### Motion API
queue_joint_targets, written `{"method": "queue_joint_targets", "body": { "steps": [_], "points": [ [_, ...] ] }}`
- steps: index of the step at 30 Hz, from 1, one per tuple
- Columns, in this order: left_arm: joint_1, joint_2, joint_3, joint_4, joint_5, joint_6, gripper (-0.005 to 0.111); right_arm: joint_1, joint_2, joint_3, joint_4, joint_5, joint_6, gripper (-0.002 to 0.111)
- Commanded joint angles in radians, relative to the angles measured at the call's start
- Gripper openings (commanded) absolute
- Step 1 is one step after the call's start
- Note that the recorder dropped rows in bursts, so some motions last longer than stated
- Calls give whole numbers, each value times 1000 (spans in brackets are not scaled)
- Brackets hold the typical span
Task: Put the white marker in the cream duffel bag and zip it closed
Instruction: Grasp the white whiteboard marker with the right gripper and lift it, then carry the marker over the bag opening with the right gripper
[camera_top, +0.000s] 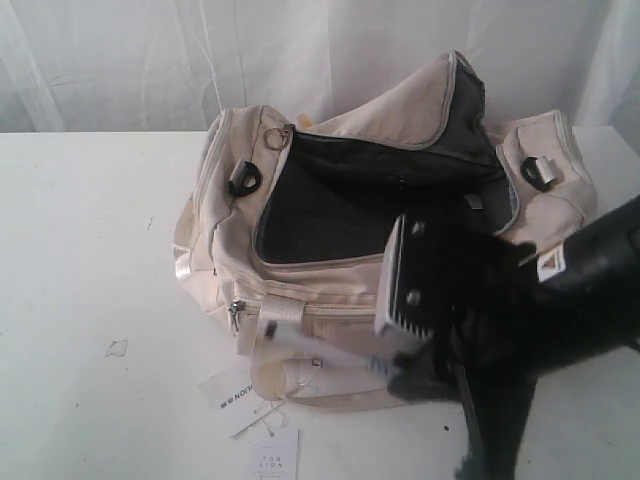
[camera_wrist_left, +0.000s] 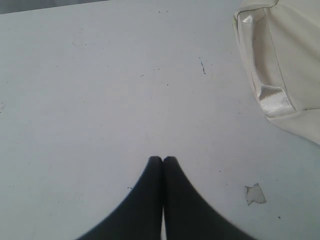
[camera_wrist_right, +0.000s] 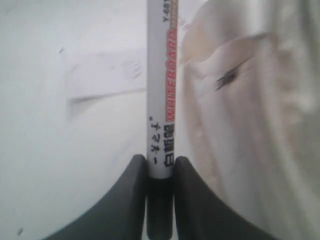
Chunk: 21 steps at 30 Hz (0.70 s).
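White marker (camera_wrist_right: 161, 90), gripped in right tool (camera_wrist_right: 160, 162), just beside cream duffel bag (camera_wrist_right: 250, 130); left tool (camera_wrist_left: 162, 159) closed, empty

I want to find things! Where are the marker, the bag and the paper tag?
white marker (camera_wrist_right: 162, 90): right wrist view, middle of its barrel.
cream duffel bag (camera_top: 212, 210): exterior view, its end wall.
paper tag (camera_top: 272, 455): exterior view, its printed face.

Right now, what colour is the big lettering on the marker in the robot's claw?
Red, along the white marker; clearest in the right wrist view.
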Motion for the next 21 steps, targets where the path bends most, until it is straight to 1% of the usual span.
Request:
{"method": "queue_joint_targets", "body": {
  "steps": [1,2,3,5,7,9,12,14,18,21],
  "points": [
    [-7,-5,8,-9,-3,0,0,0,-62,-52,-1,-335,85,0],
    [-7,-5,8,-9,-3,0,0,-2,-66,-58,-1,-432,93,0],
    [-7,-5,8,-9,-3,0,0,-6,-64,-62,-1,-575,104,0],
    [-7,-5,8,-9,-1,0,0,-16,-37,-64,10,-775,111,0],
    [-7,-5,8,-9,-1,0,0,-34,7,-64,9,-919,111,0],
    [-7,-5,8,-9,-1,0,0,-59,76,-64,9,-1005,111,0],
    [-7,-7,8,-9,-1,0,0,-93,199,-90,7,-1071,113,0],
    [-9,-7,8,-9,-1,0,0,-107,289,-122,7,-1084,132,0],
    [-9,-7,8,-9,-5,0,0,-110,426,-193,7,-1078,267,0],
    [-9,-7,8,-9,-5,0,0,-108,479,-219,3,-1043,348,0]
  ]
}}
